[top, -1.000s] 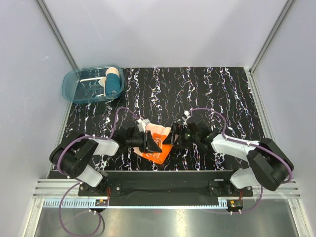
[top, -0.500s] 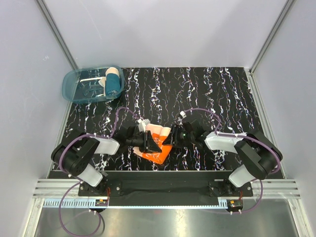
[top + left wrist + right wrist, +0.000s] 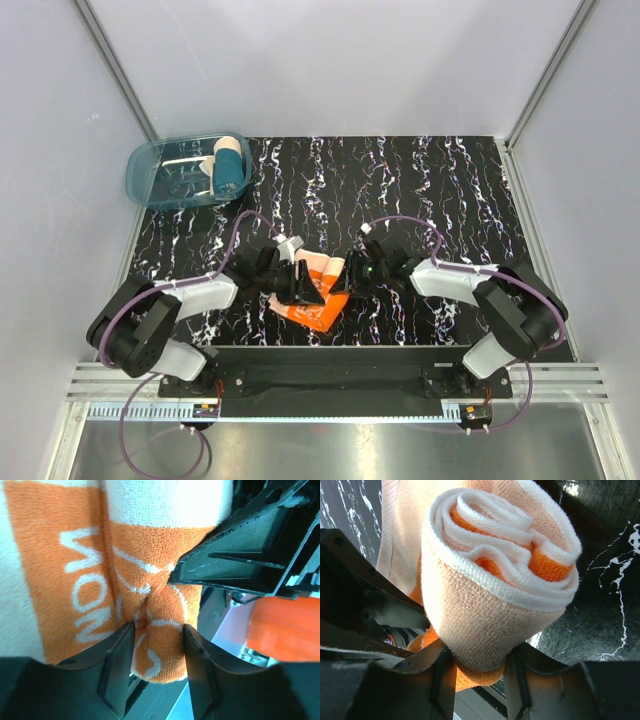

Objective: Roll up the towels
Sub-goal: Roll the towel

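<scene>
The orange towel lies near the front middle of the black marbled table, partly rolled, with both grippers on it. My right gripper is shut on the end of the roll, whose spiral of cream and orange layers faces the camera. From the left, my left gripper has a fold of the same towel between its fingers, and the fold touches both. In the top view the left gripper and right gripper meet head-on. The teal-blue towel lies rolled in the tub.
A translucent blue plastic tub stands at the back left corner of the table. Grey walls and metal posts close in the table on three sides. Both arm bases sit on the rail along the near edge.
My right gripper has moved left onto the roll and shut on it. The left gripper's jaws have widened a little around the fold, and the left arm has shifted slightly toward the near edge.
</scene>
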Robot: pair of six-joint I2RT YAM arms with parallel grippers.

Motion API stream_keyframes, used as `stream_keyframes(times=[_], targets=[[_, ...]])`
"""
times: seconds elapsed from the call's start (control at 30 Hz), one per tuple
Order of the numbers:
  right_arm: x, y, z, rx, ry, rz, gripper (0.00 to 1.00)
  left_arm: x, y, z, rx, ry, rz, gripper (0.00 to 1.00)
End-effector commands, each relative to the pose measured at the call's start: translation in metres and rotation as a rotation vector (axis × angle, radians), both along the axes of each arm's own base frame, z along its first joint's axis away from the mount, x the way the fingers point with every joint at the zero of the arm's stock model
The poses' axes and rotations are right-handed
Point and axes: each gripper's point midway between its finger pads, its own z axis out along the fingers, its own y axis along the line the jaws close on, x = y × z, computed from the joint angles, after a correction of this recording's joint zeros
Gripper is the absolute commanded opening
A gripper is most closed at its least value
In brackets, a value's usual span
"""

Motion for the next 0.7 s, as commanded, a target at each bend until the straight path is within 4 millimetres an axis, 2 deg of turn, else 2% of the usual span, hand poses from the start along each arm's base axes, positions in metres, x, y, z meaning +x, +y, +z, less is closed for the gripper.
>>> stream_keyframes(times=[0.0,0.2,0.23,0.3,0.33,0.37,0.4,0.43,0.5,0.53,0.67], targets=[[-0.018,-0.02,-0.024,-0.138,0.07,0.025,0.4,0.013,0.011,0.004,0.097,-0.082,0.027,0.49],[-0.024,-0.02,-0.023,-0.16,0.09,0.066,0.39,0.022,0.022,0.02,0.266,-0.225,0.053,0.54],[-0.024,-0.02,-0.021,-0.163,0.086,0.071,0.39,0.015,0.02,0.025,0.295,-0.256,0.024,0.56],[-0.026,-0.022,-0.022,-0.177,0.096,0.075,0.39,0.024,0.02,0.038,0.353,-0.34,0.053,0.58],[-0.025,-0.021,-0.021,-0.179,0.092,0.08,0.38,0.015,0.016,0.043,0.377,-0.367,0.028,0.62],[-0.026,-0.022,-0.021,-0.186,0.1,0.082,0.39,0.017,0.013,0.054,0.386,-0.41,0.037,0.63],[-0.027,-0.022,-0.02,-0.189,0.099,0.085,0.38,0.024,0.017,0.058,0.435,-0.46,0.076,0.63],[-0.025,-0.022,-0.018,-0.191,0.094,0.083,0.38,0.017,0.012,0.062,0.449,-0.507,0.051,0.64],[-0.026,-0.022,-0.016,-0.197,0.098,0.085,0.38,0.019,0.01,0.076,0.464,-0.599,0.068,0.66],[-0.026,-0.023,-0.016,-0.198,0.101,0.086,0.38,0.011,0.003,0.082,0.451,-0.633,0.043,0.67],[-0.027,-0.022,-0.013,-0.199,0.098,0.088,0.38,0.007,-0.002,0.088,0.526,-0.745,0.046,0.7]])
